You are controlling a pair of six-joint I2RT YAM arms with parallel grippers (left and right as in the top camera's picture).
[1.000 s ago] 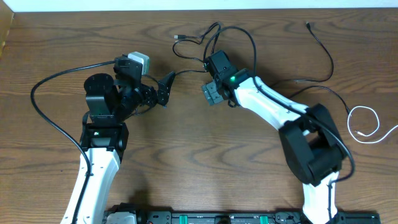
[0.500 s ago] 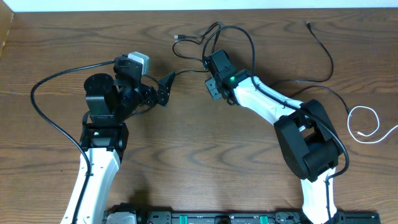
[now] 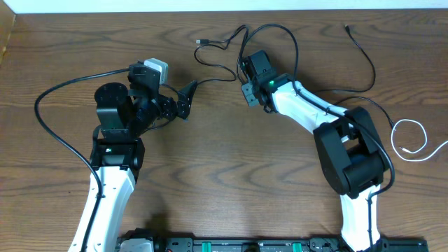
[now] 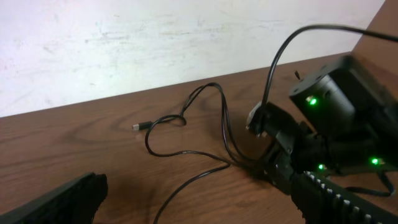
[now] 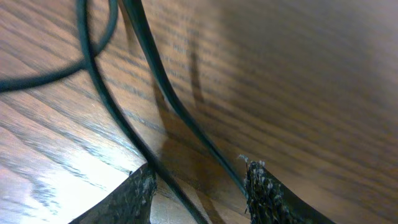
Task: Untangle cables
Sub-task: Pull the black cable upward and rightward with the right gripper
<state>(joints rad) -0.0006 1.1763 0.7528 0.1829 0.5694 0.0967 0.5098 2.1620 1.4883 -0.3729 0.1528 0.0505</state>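
Observation:
A thin black cable [image 3: 213,70] with a small plug [image 3: 199,43] loops across the far middle of the table. My right gripper [image 3: 249,93] hovers low over its crossing strands. In the right wrist view two black strands [image 5: 166,93] run between the fingertips [image 5: 140,190] of that gripper [image 5: 200,186]. The jaws stand narrowed but apart, with table showing between them. My left gripper [image 3: 185,100] stands wide open to the left. One strand of the cable [image 4: 186,186] lies on the wood between its fingers [image 4: 62,199], untouched. The right gripper [image 4: 273,163] shows there beside the tangle.
Another black cable [image 3: 367,66] trails along the far right, and a white cable [image 3: 413,140] lies coiled near the right edge. Thick black arm wires [image 3: 49,119] arc around each arm. A pale wall [image 4: 155,43] stands behind the table's far edge.
My right gripper's jaws have narrowed, and that arm has shifted up and to the right over the strands. The left arm has stayed still.

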